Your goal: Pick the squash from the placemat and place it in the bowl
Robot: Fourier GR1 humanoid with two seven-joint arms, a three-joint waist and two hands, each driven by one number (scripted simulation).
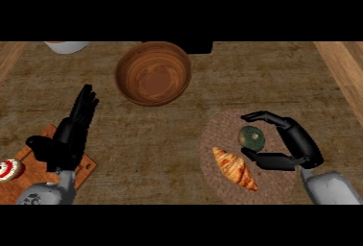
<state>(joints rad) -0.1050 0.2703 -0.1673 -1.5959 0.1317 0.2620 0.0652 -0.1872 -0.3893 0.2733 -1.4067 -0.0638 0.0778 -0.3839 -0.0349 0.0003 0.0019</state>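
Curving round the squash (251, 138), the fingers (268, 116) of the right hand (303, 144) are seen arched over its far side, while the thumb (273, 161) is laid along its near side. A narrow gap is noted between the fingers and the squash, and contact at the thumb cannot be confirmed. The squash, dark green and round, is found lying on the round woven placemat (220, 126), just beside a croissant (235, 168) that is placed nearer the view's lower edge. The wooden bowl (135, 91) is located well apart, up and to the left of the placemat, on the counter (163, 144). At the view's left, the left hand (67, 139) is observed at rest, fingers straight and together, over the edge of a cutting board (89, 168), on which 1 red-and-white item (8, 169) is recorded
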